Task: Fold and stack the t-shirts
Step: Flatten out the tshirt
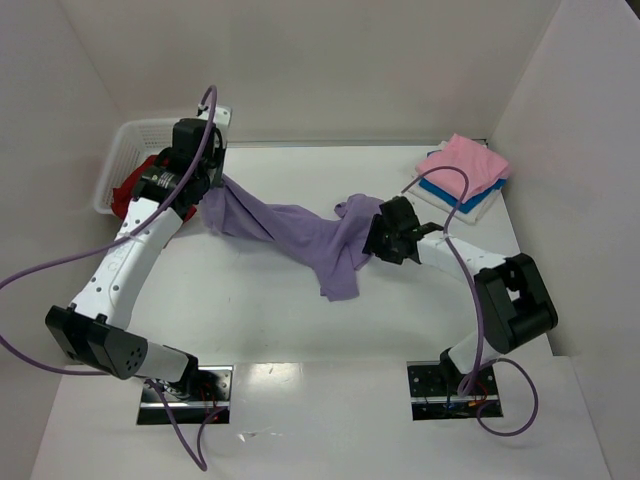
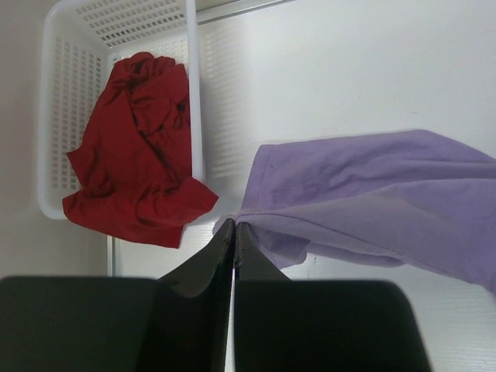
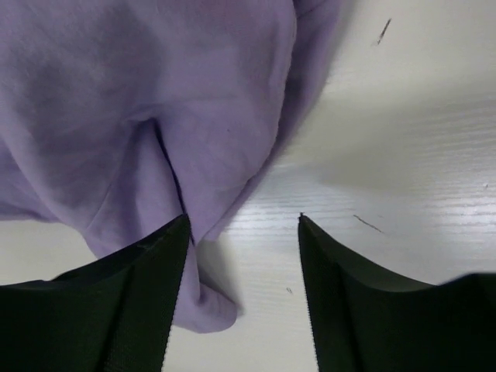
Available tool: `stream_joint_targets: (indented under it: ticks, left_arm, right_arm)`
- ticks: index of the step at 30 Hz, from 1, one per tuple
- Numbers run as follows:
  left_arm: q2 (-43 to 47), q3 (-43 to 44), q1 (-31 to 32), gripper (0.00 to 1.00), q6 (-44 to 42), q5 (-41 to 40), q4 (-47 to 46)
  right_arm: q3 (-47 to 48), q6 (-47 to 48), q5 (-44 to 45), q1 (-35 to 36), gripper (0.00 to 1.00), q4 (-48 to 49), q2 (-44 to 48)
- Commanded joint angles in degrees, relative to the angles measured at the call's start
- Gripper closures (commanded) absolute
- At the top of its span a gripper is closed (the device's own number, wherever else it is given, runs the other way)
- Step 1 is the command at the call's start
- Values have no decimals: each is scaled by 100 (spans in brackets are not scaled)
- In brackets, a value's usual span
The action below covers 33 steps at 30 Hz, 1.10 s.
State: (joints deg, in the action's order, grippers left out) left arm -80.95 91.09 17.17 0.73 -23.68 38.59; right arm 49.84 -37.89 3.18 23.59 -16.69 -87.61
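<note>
The lavender t-shirt (image 1: 300,235) stretches in a twisted band across the table from the left gripper to the right gripper. My left gripper (image 1: 210,188) is shut on its left edge; in the left wrist view the jaws (image 2: 234,226) pinch the cloth (image 2: 372,194). My right gripper (image 1: 372,240) is open at the shirt's right end; its fingers (image 3: 155,263) straddle bare table beside the cloth (image 3: 139,101). The deep red t-shirt (image 2: 136,147) lies crumpled in the basket. The pink t-shirt (image 1: 465,165) lies folded on the blue t-shirt (image 1: 450,197) at the back right.
The white lattice basket (image 1: 122,160) stands at the back left, beside the left gripper; it also shows in the left wrist view (image 2: 194,93). White walls enclose the table on the left, back and right.
</note>
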Motion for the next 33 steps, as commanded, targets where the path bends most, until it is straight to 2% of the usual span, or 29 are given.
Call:
stream_joint_targets:
  ticks: [1,5,9,12,15,18,23,28,31,33]
  left_arm:
    - [-35,-56,15,100,129,-31,-238]
    - [-88,-108,15,100,129,-84,-238]
    - [-88,-109,15,100,129,-137,-238]
    - [-88,-109,15,100,129,-189,-238]
    - [-88,-109,15,100,129,-189,-238]
    - [-88,-109,15,100,129,-189,-238]
    - [-141,-109,15,100,129,-189,-238]
    - [-141,-162,15,100,129,-189,-290]
    - [-141,-162,15,100,129,-189,-290]
    - [-141,-162,15,100,129,-189,-290]
  right_arm:
    - [25,-149,305,5,41,737,34]
    - [156,-149,306,5,48,737,-273]
    - [210,-149,306,5,67,799,-485]
    - [263,-149,368,5,72,737,-669]
    - [263,-149,429,5,72,737,-669]
    - [263,-149,482,5,65,790,-669]
    - [263,-149,596,5,60,790,-617]
    - [315,-149,544,5,60,895,-731]
    - [368,-149,543,5,66,948,-784]
    - [368,-149,491,5,66,948,-844]
